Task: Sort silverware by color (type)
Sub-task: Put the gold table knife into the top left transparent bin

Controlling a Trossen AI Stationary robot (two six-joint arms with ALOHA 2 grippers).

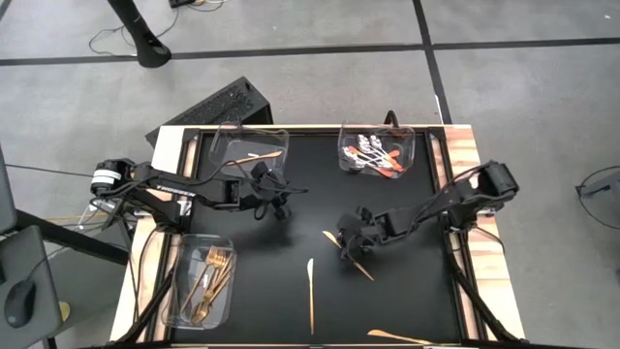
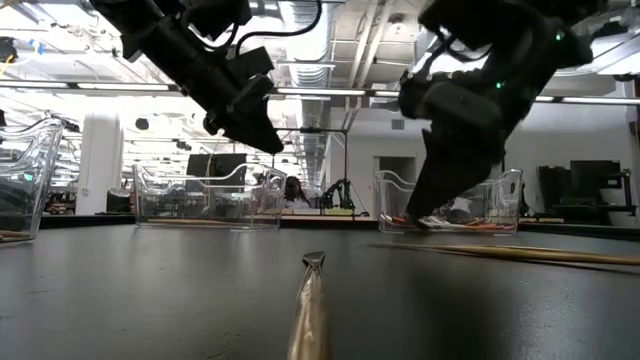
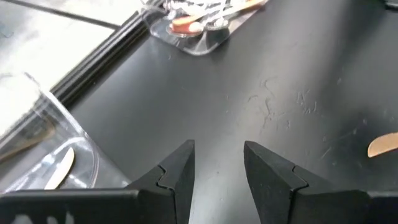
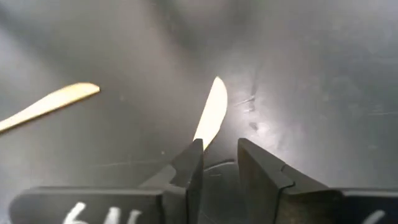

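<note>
Slim gold knife (image 4: 211, 112) lies flat on the black table (image 1: 291, 291), mid-table, its handle hidden under one of the right gripper's (image 4: 219, 163) narrowly parted fingers. Left gripper (image 3: 217, 165) hovers part-open, empty.

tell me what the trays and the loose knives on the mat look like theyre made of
The trays look like clear, glossy plastic: the mat shows through their walls and the rims glint.
The loose knives look like gold-toned metal or metallic-coated plastic: thin, smooth, with a bright sheen in the right wrist view. Which one, the look leaves open.
</note>
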